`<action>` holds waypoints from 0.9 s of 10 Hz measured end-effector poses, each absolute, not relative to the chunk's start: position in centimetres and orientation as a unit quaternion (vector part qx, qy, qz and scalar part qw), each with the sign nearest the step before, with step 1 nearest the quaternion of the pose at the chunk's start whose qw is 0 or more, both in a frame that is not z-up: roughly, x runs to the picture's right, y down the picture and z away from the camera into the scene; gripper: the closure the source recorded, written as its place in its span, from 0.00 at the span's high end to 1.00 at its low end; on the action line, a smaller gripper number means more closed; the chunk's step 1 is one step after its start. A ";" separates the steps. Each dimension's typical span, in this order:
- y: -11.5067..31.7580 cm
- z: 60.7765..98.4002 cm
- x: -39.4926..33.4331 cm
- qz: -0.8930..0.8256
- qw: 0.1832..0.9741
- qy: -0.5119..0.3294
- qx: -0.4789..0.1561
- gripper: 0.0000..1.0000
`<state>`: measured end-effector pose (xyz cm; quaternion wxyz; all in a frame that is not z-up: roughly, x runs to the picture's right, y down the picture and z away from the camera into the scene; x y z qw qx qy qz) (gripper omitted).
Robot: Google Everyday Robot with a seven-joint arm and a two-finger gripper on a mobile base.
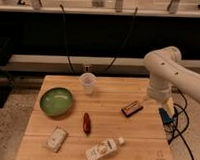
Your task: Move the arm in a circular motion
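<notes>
The large white arm (pixel 166 65) comes in from the right edge, bends at a rounded elbow above the table's right side and points down. Its pale beige gripper (pixel 166 104) hangs at the right edge of the wooden table (pixel 141 136), just right of a dark brown bar (pixel 132 108). The gripper holds nothing that I can see.
On the table lie a green bowl (pixel 56 101) at left, a clear plastic cup (pixel 87 83) at the back, a red pepper (pixel 86 122) in the middle, a white packet (pixel 56 138) and a white bottle (pixel 104 149) lying at the front. Black cables (pixel 65 38) hang behind.
</notes>
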<state>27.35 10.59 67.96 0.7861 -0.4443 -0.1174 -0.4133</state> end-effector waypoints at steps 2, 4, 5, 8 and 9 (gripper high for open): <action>9.6 69.6 25.9 -0.415 0.782 -0.114 -0.451 0.80; 8.8 71.1 23.8 -0.421 0.776 -0.115 -0.456 0.80; 8.8 71.6 22.8 -0.424 0.773 -0.117 -0.457 0.80; 9.0 72.3 20.0 -0.440 0.762 -0.122 -0.459 0.80; 9.3 72.4 18.6 -0.449 0.756 -0.127 -0.459 0.80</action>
